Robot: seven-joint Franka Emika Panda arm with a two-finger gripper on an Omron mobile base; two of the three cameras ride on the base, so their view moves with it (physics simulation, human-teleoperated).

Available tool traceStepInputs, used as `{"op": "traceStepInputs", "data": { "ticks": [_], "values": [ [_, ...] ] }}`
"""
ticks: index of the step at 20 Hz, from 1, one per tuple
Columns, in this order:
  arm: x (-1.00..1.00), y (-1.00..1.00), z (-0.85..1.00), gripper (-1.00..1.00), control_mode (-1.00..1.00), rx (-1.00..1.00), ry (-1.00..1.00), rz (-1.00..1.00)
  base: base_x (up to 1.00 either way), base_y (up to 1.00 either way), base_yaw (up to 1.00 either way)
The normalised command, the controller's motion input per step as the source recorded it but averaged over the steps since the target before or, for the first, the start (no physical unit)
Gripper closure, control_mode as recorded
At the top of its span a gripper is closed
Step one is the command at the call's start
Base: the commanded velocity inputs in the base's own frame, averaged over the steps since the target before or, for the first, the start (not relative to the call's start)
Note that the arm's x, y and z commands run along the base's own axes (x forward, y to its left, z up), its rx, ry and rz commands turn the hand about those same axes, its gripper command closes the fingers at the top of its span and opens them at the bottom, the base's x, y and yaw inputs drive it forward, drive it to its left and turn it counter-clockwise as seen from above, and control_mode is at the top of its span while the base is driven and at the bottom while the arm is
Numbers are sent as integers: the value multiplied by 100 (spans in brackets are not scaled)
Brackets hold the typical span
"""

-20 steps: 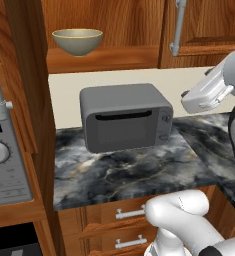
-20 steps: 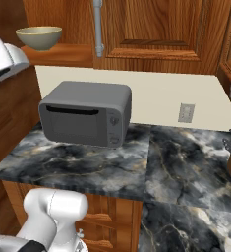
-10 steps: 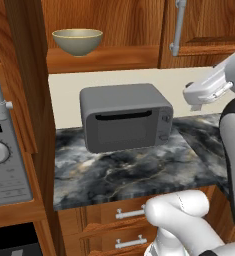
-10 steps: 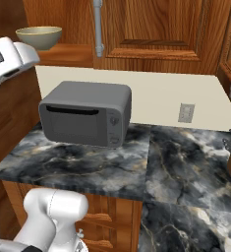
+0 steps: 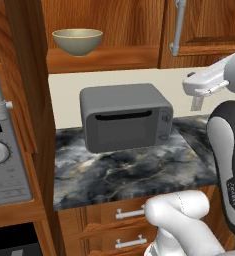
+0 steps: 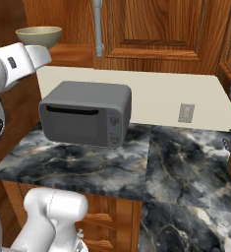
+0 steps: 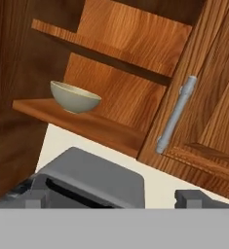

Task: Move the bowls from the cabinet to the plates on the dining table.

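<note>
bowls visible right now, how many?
1. The bowl stands on the cabinet's bottom shelf, left end, above and left of the toaster oven. A second could be hidden behind the closed door.

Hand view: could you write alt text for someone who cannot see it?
A small bowl sits on the lower shelf of an open wooden cabinet, a closed door with a silver handle to the right. Below it is a grey toaster oven.
</note>
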Motion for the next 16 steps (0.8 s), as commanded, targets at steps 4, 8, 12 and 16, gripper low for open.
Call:
{"op": "traceStepInputs", "data": {
  "ticks": [4,8,12,16],
  "values": [
    [19,-7,18,-100,-100,5,-6,-13,0,0,0],
    [27,-17,27,-100,-100,5,-1,-7,0,0,0],
    [27,-21,19,-100,-100,8,0,-5,0,0,0],
    [28,-21,10,-100,-100,7,1,-4,0,0,0]
  ]
}}
